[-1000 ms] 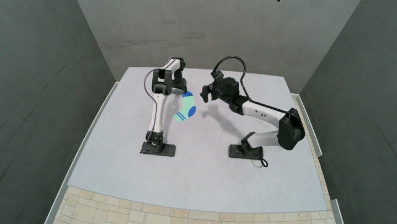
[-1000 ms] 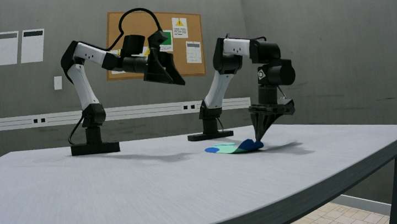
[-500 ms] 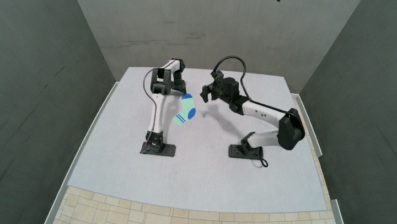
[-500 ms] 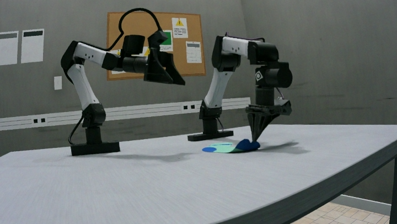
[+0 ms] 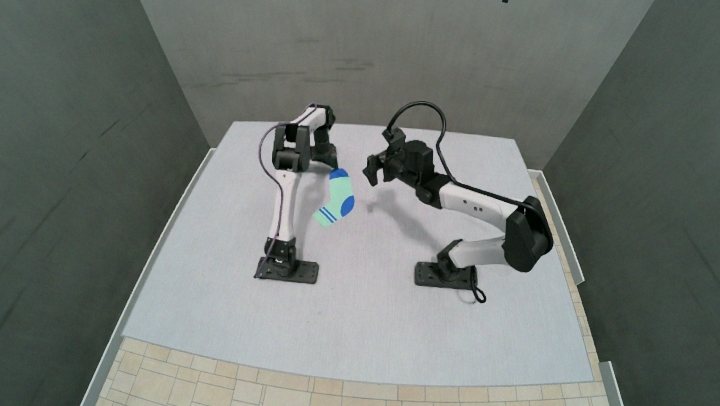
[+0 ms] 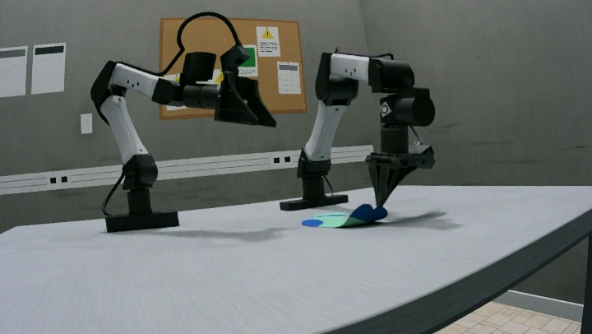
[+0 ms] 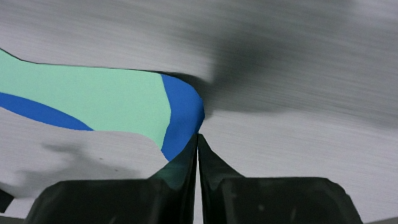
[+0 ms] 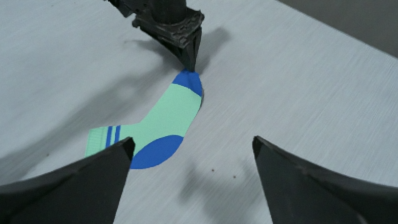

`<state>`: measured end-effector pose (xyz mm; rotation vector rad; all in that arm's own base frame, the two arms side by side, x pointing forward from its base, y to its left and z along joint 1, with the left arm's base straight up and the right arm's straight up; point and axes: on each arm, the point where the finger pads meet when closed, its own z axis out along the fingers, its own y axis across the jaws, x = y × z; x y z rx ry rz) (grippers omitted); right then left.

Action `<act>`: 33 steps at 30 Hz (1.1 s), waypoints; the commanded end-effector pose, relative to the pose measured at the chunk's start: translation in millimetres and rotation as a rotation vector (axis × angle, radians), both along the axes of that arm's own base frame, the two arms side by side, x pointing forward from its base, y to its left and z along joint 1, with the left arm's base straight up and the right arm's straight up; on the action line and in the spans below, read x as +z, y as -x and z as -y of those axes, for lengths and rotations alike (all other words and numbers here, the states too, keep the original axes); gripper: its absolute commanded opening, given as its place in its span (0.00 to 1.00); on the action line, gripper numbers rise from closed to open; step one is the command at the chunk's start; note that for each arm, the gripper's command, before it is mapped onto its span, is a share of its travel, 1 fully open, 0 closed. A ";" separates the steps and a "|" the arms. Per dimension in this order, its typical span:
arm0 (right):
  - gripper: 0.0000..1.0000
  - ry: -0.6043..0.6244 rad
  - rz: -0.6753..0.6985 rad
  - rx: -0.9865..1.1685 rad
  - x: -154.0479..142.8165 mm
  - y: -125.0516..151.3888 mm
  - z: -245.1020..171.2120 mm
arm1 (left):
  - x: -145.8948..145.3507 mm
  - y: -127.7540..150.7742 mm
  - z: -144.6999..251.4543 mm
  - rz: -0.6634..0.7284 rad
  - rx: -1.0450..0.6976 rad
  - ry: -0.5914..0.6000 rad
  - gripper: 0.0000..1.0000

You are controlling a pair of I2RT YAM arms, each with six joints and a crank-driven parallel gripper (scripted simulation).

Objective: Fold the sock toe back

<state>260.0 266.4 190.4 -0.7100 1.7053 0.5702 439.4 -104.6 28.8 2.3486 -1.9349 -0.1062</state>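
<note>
The left fingers point(image 5: 336, 166) point(image 6: 379, 206) are pinched shut on the edge of the sock's blue toe point(image 5: 338, 173) point(image 6: 364, 212) point(image 7: 185, 107) point(image 8: 189, 80), pointing straight down. The toe is curled up a little, but it is not folded over yet. The rest of the sock point(image 5: 339, 189) point(image 6: 344, 220) point(image 7: 125, 100) point(image 8: 167, 110) lies flat on the desk point(image 5: 352, 327) point(image 6: 248, 281) point(image 7: 300, 160) point(image 8: 300, 100), nearer the far edge than the near one, with its toe toward that far edge. The blue heel point(image 5: 347, 205) point(image 6: 312, 223) point(image 7: 45, 112) point(image 8: 157, 151) is down flat too. Farther out, the right fingers point(image 5: 379, 177) point(image 6: 265, 124) are wide open, up in the air, holding nothing. I think the job is just at the start of the fold. Next, the left fingers should lift the toe and bring it back over the foot, then let go and move away. If the pinch is too small, the toe may slip out.

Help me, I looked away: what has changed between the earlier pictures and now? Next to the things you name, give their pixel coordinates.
The left gripper point(image 5: 336, 166) point(image 6: 379, 206) point(image 7: 197, 137) point(image 8: 191, 70), shut on the sock's toe point(image 5: 338, 173) point(image 6: 364, 212) point(image 7: 182, 107) point(image 8: 188, 80), has moved slightly toward the arm bases and up, raising the toe. Nothing was let go. The right gripper point(image 5: 379, 180) point(image 6: 266, 123) point(image 8: 193, 139) stayed put, open.
</note>
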 end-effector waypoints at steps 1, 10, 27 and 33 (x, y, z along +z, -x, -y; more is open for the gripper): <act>1.00 0.003 -0.003 0.013 -3.2 2.5 -0.7 | 18.0 -10.6 2.4 0.037 0.005 0.012 0.00; 1.00 -0.083 0.091 0.079 41.9 17.4 -9.6 | 35.8 1.9 9.4 0.097 0.011 0.020 0.00; 1.00 -0.038 0.053 0.161 34.1 51.9 -0.6 | 32.0 57.6 19.5 0.110 0.012 0.026 0.00; 1.00 -0.024 0.043 0.175 30.6 58.7 2.2 | 22.6 70.3 21.5 0.104 0.011 0.026 0.00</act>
